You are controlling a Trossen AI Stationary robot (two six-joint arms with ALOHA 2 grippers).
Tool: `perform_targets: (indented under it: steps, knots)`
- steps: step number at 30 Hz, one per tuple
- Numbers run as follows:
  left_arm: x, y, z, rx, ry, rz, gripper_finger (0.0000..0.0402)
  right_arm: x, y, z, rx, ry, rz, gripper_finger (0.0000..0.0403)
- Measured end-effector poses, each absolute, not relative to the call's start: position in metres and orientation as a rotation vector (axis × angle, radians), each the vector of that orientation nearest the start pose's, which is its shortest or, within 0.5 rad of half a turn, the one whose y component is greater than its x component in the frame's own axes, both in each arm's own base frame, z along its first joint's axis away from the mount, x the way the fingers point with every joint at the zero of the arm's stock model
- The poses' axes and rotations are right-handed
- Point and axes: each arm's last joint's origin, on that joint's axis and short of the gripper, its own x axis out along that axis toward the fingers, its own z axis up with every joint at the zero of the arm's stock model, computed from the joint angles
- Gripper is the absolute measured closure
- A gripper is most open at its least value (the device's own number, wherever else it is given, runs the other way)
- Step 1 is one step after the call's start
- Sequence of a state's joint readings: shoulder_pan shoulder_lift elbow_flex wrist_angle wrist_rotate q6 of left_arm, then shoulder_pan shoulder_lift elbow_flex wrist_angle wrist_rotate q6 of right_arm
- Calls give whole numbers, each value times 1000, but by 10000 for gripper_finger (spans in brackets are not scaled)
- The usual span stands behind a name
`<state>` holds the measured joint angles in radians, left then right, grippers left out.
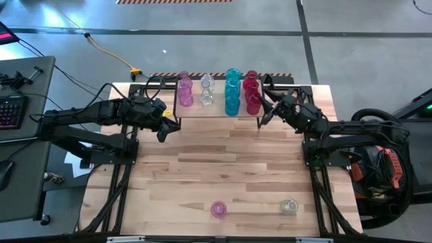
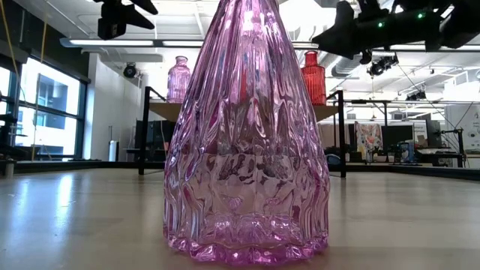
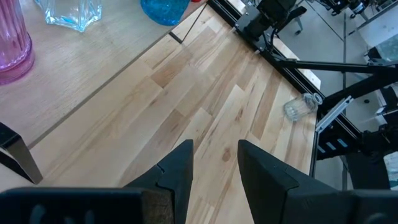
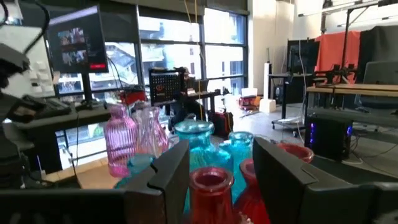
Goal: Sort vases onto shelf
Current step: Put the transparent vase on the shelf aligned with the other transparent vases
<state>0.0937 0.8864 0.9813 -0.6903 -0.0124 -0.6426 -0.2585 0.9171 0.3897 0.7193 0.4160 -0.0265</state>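
Shelf [image 1: 217, 111] seen at far table edge, between both arms; rows of pink, clear, blue and red vases already on it.

Two vases left on table, well apart from both tools: pink vase [image 1: 219, 208] and clear vase [image 1: 289, 206] near front edge.

Left gripper [image 1: 164, 132] held just beside shelf's left end, fingers apart, nothing between them.

Right gripper [image 1: 264, 119] held at shelf's right end beside red vases [image 1: 252, 92], fingers spread, nothing held.

Vases judged light, rigid, smooth, breakable; ribbed body probably slippery. Narrow neck judged best hold, gentle squeeze advised.
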Motion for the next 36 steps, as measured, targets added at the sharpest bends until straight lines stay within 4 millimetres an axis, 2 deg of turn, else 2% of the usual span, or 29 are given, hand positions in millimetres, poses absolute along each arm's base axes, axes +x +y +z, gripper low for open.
perform_targets:
  steps: [9, 18, 22, 28, 31, 36]
  knots:
    - [171, 16, 337, -647, 542, 291, 284, 168, -41, 272, 41, -209, -576, 247]
    - [171, 16, 337, -647, 542, 291, 284, 151, -15, 258, 234, -37, -433, 247]
    - [171, 16, 337, -647, 542, 291, 284, 148, -3, 260, 318, 128, -340, 247]
    - [171, 16, 337, -647, 542, 291, 284, 137, 11, 286, 537, 445, -219, 247]
    - [171, 16, 337, -647, 542, 291, 284, 130, 17, 298, 648, 600, -210, 247]
    - [171, 16, 337, -647, 542, 291, 284, 126, 34, 304, 902, 827, -238, 247]
